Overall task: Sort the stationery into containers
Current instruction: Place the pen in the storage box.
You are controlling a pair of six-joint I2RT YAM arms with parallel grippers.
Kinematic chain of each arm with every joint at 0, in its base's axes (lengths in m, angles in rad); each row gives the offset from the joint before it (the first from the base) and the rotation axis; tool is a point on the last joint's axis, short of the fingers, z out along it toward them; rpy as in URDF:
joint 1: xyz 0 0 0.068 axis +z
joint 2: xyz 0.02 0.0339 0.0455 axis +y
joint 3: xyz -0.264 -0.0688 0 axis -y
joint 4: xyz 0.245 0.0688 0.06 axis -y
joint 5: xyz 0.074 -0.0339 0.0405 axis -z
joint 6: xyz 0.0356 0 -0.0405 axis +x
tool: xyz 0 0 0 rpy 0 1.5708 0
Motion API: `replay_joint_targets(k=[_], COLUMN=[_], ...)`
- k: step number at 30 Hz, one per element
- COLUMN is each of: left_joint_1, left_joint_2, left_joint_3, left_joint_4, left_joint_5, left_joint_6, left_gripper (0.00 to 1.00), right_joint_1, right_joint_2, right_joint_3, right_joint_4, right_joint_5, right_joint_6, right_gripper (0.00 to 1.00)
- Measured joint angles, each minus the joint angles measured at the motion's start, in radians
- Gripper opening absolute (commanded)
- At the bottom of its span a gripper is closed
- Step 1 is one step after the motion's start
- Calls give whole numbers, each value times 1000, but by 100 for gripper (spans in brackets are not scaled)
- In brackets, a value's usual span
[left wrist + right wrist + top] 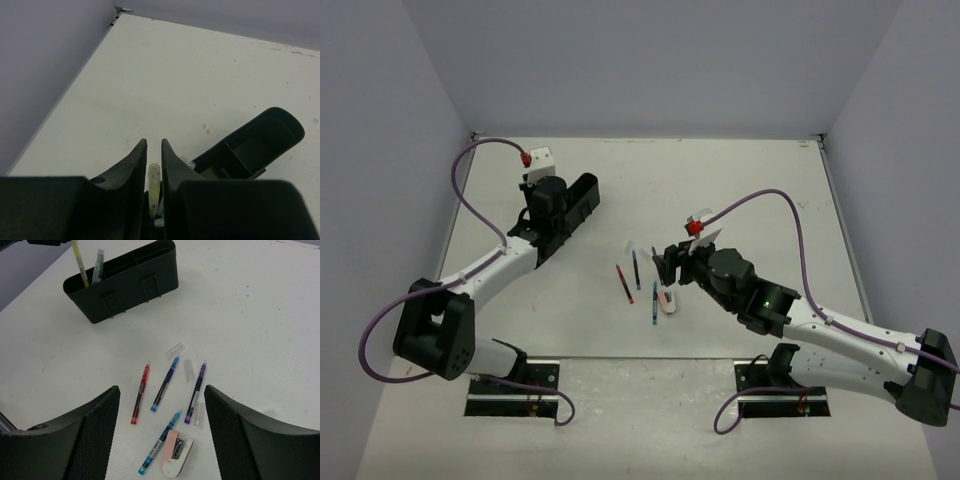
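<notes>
From above, the left gripper sits over the black tray at the far left of the table. The right gripper hangs right at the loose pile mid-table: red pen, blue pen, teal pen and stapler. In the left wrist view the jaws are narrow, closed around a yellow pen held upright, with open tray compartments just ahead to the right. In the right wrist view the right gripper is spread wide and holds nothing. Below it the red, blue and purple pen lie side by side but apart. The teal pen lies just beside the stapler, and clear caps are scattered among them. Farther off, the yellow pen stands in the tray's end compartment next to a second pen. The step looks like dropping off the yellow pen. Let go only once the tip is well down in the compartment, then lift straight up so the fingers don't drag the pen or tip the tray. For the right side, the red pen looks easiest. It lies free, so close across mid-barrel and stay off the caps.
</notes>
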Motion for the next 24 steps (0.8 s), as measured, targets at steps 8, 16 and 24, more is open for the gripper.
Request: replay_joint_targets(k=[8, 16, 24], left_joint_1=[0, 2, 3], left_joint_2=[-3, -142, -607], left_joint_3=[-57, 76, 251], left_joint_4=[1, -225, -514], left_joint_5=[61, 118, 348], left_joint_6=[0, -54, -119], left_gripper=[57, 98, 100], right_joint_1=[0, 0, 0], right_joint_2=[0, 0, 28], right_joint_3=[0, 0, 4], right_joint_4=[0, -1, -11], right_joint_5=[17, 24, 36], right_joint_6=[0, -1, 2], right_gripper=[70, 70, 70])
